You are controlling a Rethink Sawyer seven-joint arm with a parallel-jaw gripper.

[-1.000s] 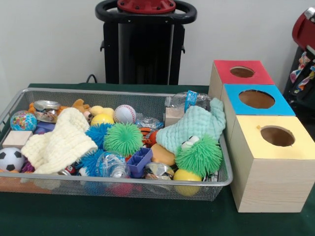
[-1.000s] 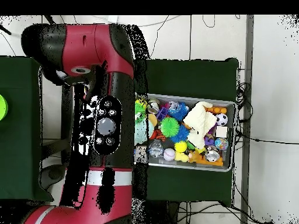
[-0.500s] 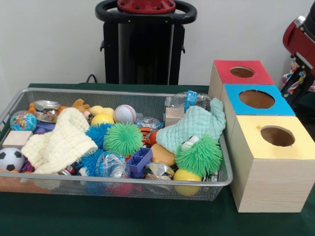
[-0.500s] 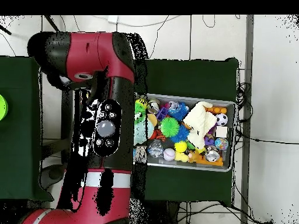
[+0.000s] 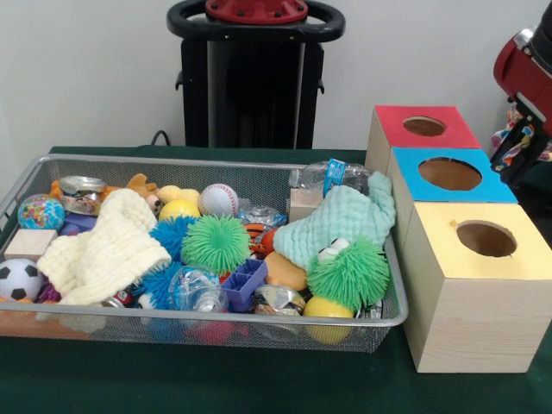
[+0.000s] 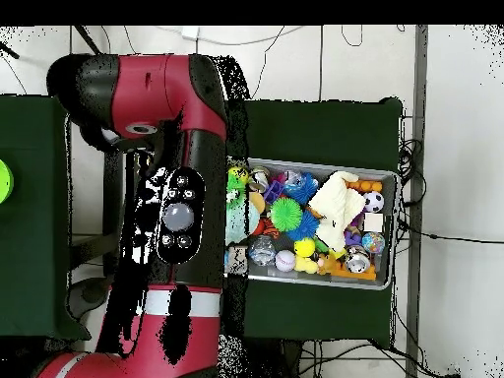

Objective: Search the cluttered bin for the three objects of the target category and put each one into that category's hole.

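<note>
The arm has crept inward at the side. I cannot tell its gripper's state. The bin looks full; nothing seems sorted.

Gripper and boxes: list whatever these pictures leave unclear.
- Gripper: front view shows it near the right edge; overhead, none visible.
- Boxes: overhead, the arm covers them.
- Bin bottom: both views, buried under toys and cloths.

A wire bin full of toys sits on the worktop; to its right in the front view three boxes with top holes stand in a touching row running front to back
</note>
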